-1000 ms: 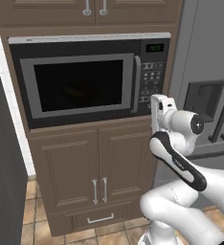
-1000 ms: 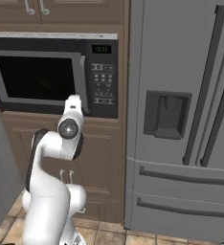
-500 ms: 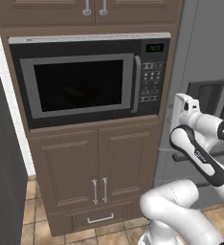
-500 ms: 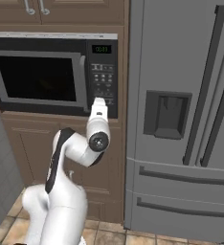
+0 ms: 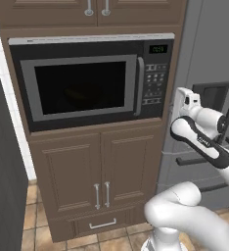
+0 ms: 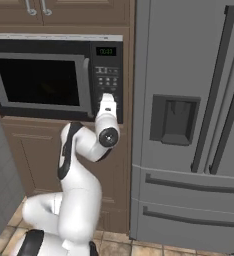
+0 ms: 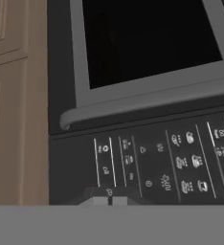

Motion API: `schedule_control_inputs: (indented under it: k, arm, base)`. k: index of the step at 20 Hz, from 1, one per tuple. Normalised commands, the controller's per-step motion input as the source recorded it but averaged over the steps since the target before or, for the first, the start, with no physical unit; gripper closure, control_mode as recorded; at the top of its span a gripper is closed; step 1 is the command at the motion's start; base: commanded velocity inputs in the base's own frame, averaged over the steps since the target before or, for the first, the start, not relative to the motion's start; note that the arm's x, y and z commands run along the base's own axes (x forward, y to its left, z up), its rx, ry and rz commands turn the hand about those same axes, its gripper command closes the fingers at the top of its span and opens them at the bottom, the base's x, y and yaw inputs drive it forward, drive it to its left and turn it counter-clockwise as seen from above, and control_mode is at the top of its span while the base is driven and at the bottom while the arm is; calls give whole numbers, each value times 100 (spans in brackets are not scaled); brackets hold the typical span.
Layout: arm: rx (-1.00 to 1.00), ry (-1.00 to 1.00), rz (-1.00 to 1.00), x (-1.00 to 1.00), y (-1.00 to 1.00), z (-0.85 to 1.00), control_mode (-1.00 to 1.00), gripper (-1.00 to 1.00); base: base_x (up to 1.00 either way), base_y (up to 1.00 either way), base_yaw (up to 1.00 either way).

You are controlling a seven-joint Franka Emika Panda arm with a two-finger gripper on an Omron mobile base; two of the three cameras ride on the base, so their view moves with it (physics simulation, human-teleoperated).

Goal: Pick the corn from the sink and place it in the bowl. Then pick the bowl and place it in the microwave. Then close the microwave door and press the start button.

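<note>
The gripper (image 6: 107,98) has its jaws drawn together with nothing between them, the fingertips (image 7: 109,201) pointing at the lower end of the control panel (image 7: 162,162) on the microwave (image 5: 92,81). From the right base view the hand sits just in front of the panel's lower buttons; contact cannot be told. Beyond it, the microwave door (image 5: 82,87) is closed, its silver handle (image 5: 140,86) beside the panel. A grey refrigerator (image 6: 189,120) stands to the right.

Glossy white arm (image 6: 79,200), rounded links; dark joint bands
</note>
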Motion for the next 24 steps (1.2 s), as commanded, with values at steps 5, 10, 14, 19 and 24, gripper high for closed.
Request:
schedule_control_inputs:
  k: [5,10,14,19,24]
  arm:
    - [1,-9,0,33,-2,0,-100,100]
    - [1,-8,0,31,-3,0,-100,100]
    - [1,-5,0,39,-10,0,-100,100]
    - [1,-1,0,34,-12,-10,-100,100]
    - [0,0,0,42,0,-20,-100,100]
  base:
    - [0,0,0]
    - [0,0,0]
    - [0,0,0]
    - [0,0,0]
    - [0,0,0]
